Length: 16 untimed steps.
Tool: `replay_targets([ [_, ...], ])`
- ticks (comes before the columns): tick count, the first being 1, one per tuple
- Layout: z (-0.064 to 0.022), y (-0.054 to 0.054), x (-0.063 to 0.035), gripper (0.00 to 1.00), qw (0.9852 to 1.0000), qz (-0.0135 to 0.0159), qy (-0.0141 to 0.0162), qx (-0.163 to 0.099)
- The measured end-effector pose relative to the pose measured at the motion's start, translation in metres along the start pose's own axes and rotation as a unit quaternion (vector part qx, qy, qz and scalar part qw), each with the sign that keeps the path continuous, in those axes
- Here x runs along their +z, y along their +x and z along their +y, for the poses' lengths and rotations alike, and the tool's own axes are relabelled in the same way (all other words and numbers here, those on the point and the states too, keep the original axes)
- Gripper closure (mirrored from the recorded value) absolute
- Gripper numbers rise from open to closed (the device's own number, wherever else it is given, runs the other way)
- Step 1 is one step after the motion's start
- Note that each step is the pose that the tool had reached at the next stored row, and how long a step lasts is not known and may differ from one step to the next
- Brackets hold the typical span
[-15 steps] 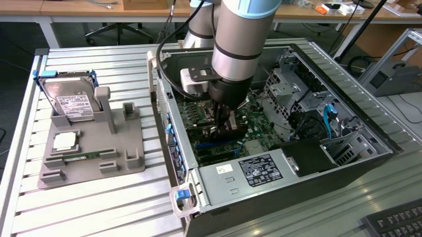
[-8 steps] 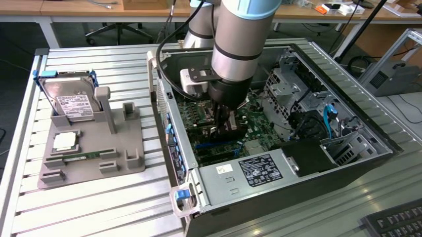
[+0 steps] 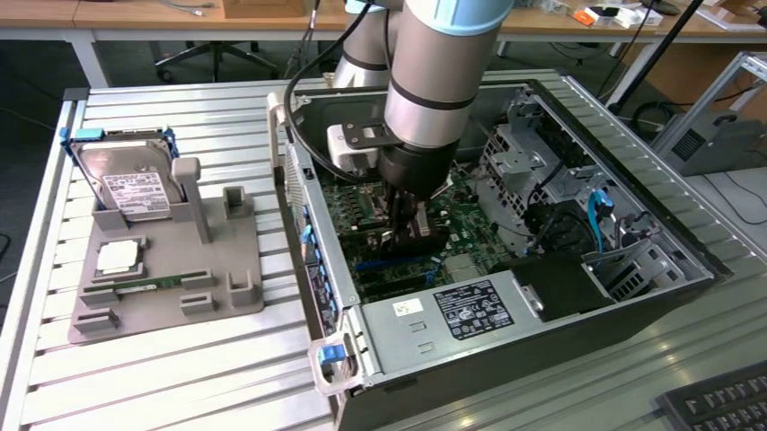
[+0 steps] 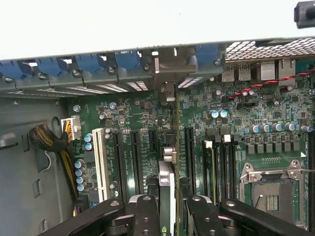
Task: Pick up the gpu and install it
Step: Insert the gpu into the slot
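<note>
End effector: (image 4: 170, 206) lowered inside the open computer case (image 3: 671, 296), its two black fingers (image 4: 145, 216) partly closed and pinching the gpu between them.
Gpu: (image 4: 167, 184) held edge-on and upright over the motherboard (image 4: 236, 123), in line with the long black expansion slots; its silver end bracket (image 4: 170, 73) sits against the rear wall of the case among the blue slot clips. Whether the card's edge is seated in a slot cannot be told.
Arm: (image 3: 444, 72) comes down from above into the middle of the case in the exterior view.
Bench: (image 3: 180, 377) pale slatted metal top carrying the case and, on the exterior view's left, a grey parts holder (image 3: 168, 278) with a silver hard drive (image 3: 138, 189) standing in it.
Room: wooden desks (image 3: 120, 13) and a chair base behind; a keyboard (image 3: 719, 404) at the exterior view's lower right corner.
</note>
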<state>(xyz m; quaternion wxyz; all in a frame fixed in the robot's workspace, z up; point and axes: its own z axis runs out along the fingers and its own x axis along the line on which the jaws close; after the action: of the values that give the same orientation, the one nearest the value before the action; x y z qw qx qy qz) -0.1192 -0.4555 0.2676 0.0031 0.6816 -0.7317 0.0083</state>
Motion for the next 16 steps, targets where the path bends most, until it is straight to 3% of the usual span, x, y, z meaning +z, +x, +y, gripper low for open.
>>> replay_targets([
  [16, 0.0015, -0.003, 0.0058, 0.73, 1.0, 0.0, 0.0, 0.0],
])
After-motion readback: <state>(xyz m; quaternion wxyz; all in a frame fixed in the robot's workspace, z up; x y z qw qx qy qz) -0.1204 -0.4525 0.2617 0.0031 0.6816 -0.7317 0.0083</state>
